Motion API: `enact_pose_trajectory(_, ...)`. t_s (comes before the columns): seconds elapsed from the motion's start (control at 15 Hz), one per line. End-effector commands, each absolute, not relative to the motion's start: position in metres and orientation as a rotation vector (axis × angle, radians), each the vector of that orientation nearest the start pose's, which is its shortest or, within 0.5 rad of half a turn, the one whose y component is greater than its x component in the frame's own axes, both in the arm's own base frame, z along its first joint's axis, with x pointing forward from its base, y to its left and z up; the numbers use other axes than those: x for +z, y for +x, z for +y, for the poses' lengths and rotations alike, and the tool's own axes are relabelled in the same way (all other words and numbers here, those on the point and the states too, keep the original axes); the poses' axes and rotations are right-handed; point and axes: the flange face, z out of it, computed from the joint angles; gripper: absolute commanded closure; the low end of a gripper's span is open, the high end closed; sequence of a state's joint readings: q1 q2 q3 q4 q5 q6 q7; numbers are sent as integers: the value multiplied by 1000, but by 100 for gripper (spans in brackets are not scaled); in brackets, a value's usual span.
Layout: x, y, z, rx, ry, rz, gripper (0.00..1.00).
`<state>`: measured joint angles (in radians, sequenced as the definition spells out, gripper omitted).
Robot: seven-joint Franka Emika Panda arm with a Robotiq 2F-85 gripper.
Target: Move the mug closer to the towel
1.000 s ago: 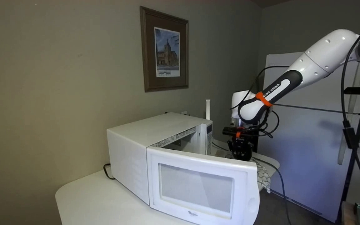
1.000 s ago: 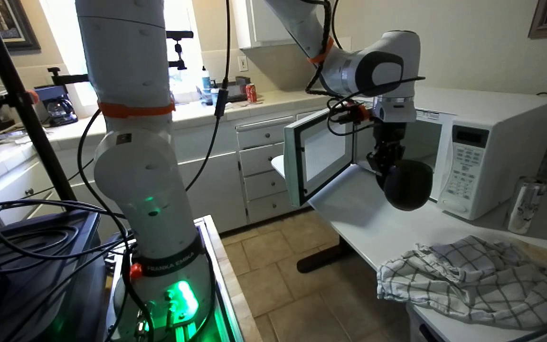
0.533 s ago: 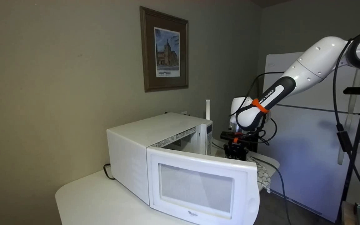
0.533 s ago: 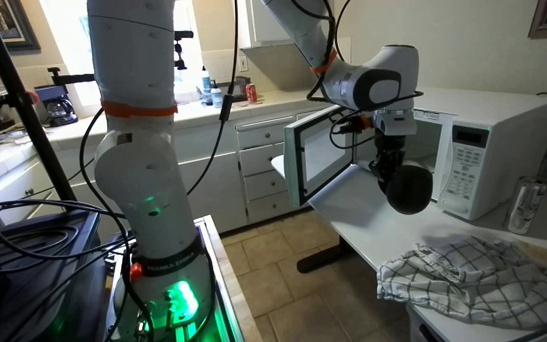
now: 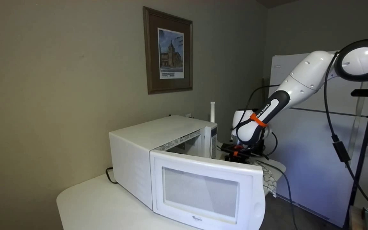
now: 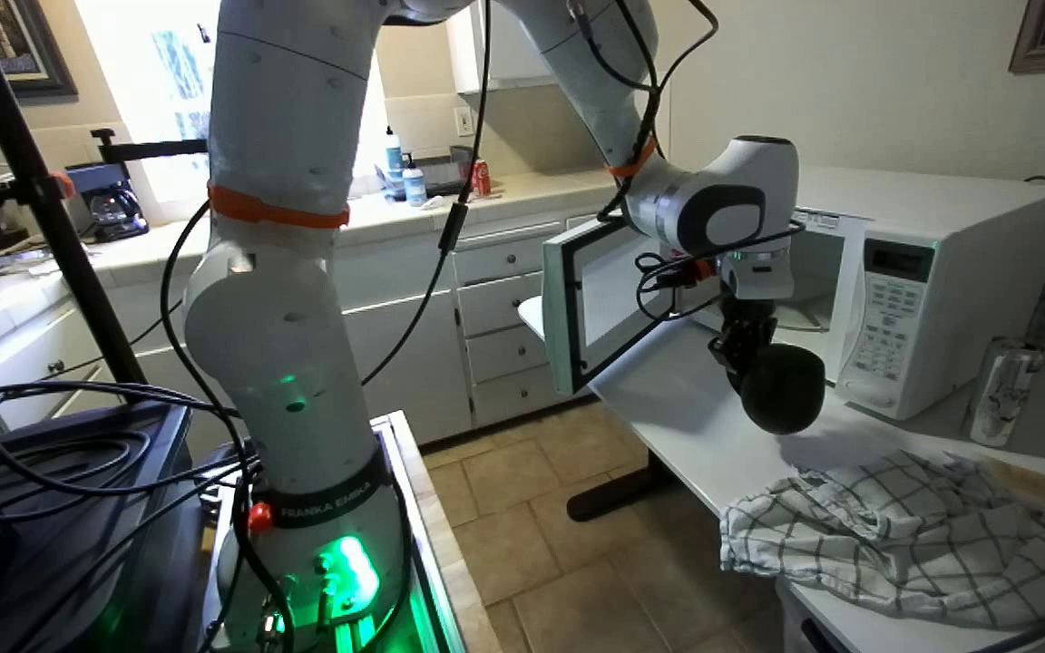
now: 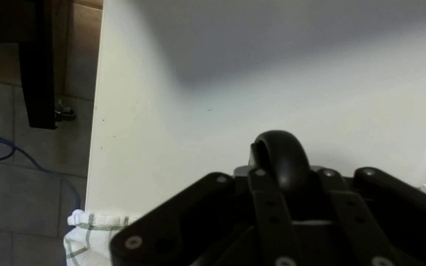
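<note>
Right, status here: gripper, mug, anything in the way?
Gripper shut on mug. Near towel but apart, contact with table unclear. Open microwave door stands away from towel, likely no obstacle.

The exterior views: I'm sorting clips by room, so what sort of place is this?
Most likely a kitchen, perhaps in a home: in an exterior view a tiled counter holds a coffee maker, and both exterior views show an open white microwave.
</note>
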<state>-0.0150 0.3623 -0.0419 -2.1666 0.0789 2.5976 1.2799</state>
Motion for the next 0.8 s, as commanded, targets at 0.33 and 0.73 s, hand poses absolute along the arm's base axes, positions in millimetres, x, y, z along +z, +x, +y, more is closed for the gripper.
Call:
enact_pose_trajectory(0.33, 215, 607, -81, -3, -2140, 2079, 98)
enact_pose_trajectory(0.73, 201, 603, -116, 21, -2054, 2138, 98)
